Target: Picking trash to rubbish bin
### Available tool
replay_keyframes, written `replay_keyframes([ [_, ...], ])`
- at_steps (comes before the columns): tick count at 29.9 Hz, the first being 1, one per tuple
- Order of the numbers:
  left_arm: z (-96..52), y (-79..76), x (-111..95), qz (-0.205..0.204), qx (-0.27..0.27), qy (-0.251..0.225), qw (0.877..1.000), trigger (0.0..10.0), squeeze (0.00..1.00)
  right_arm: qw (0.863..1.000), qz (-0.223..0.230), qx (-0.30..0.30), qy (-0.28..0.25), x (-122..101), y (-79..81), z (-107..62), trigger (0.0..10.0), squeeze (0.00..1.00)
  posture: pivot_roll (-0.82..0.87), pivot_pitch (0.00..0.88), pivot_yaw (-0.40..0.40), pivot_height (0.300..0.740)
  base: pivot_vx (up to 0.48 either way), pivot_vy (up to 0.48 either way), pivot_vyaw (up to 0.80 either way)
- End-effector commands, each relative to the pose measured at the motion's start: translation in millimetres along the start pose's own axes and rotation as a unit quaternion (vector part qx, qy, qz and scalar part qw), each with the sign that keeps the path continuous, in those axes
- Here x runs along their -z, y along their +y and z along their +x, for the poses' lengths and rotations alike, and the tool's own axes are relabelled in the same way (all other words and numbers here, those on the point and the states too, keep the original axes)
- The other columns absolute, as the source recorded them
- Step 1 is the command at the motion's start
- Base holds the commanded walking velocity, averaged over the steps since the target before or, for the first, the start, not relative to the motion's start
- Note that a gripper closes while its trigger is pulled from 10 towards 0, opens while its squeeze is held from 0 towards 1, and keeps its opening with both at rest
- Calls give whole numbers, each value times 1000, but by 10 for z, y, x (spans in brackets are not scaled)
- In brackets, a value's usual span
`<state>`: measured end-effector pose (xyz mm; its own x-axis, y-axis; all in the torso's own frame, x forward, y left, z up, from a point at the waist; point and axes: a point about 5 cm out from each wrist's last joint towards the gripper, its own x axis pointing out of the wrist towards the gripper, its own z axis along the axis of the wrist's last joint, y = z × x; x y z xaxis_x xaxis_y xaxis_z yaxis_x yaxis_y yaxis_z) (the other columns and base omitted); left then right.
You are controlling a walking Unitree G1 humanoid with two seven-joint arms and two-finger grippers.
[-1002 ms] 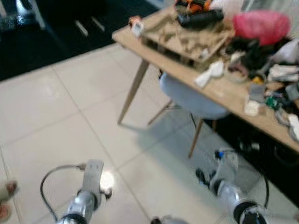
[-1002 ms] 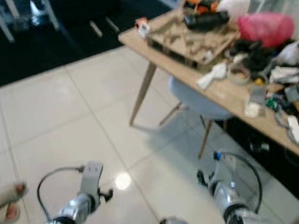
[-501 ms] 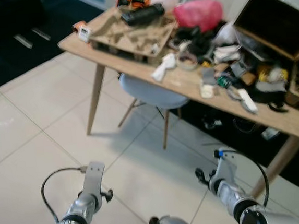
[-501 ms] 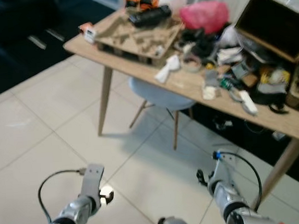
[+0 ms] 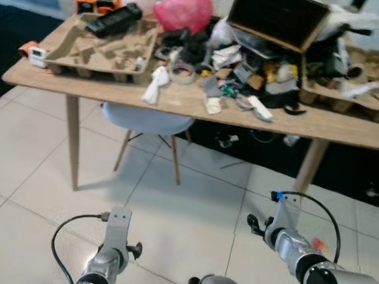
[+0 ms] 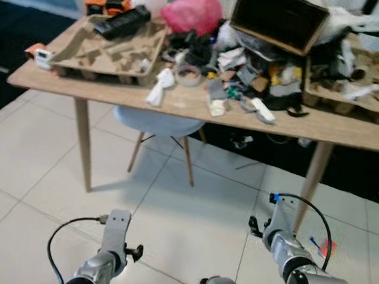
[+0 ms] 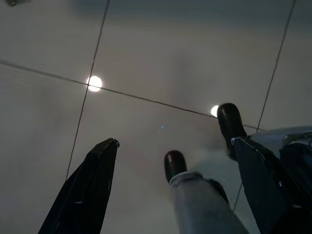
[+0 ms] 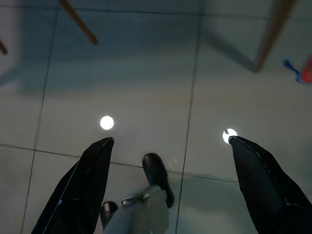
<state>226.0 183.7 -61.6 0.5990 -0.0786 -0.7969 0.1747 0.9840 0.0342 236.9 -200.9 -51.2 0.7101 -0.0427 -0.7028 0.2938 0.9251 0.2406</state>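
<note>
A small red and blue scrap (image 6: pixel 323 246) lies on the white tile floor beside the table's right leg (image 6: pixel 312 174); it also shows as the scrap (image 8: pixel 304 69) at the edge of the right wrist view. My left gripper (image 7: pixel 174 142) hangs open over bare tiles, holding nothing. My right gripper (image 8: pixel 170 141) is open too, above the floor near that table leg (image 8: pixel 270 34). Both arms are held low in front of me, the left arm (image 5: pixel 112 248) and the right arm (image 5: pixel 283 230).
A long wooden table (image 5: pixel 193 108) heaped with clutter crosses the view: a cardboard tray (image 5: pixel 105 46), a pink bag (image 5: pixel 183 11), an open cardboard box (image 5: pixel 278 14). A pale blue chair (image 5: pixel 145 122) is tucked under it. My black feet (image 7: pixel 175 165) show below the grippers.
The camera has swung to the right, so the table now spans the view and the box and red scrap have come into sight. Both arms hold the same pose.
</note>
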Motion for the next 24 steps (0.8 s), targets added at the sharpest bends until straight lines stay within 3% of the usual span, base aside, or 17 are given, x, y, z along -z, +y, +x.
replay_keyframes([
  [1,-2,-23,57,8,2,11,1000,10000,0,1000,2,8,10,63,-53,-18,10000,0,126,111,-59,740,0,0,-775],
  [24,4,-18,6,10,-1,3,1000,10000,0,1000,4,11,-1,29,-55,-15,10000,0,127,108,-55,740,0,0,-744],
])
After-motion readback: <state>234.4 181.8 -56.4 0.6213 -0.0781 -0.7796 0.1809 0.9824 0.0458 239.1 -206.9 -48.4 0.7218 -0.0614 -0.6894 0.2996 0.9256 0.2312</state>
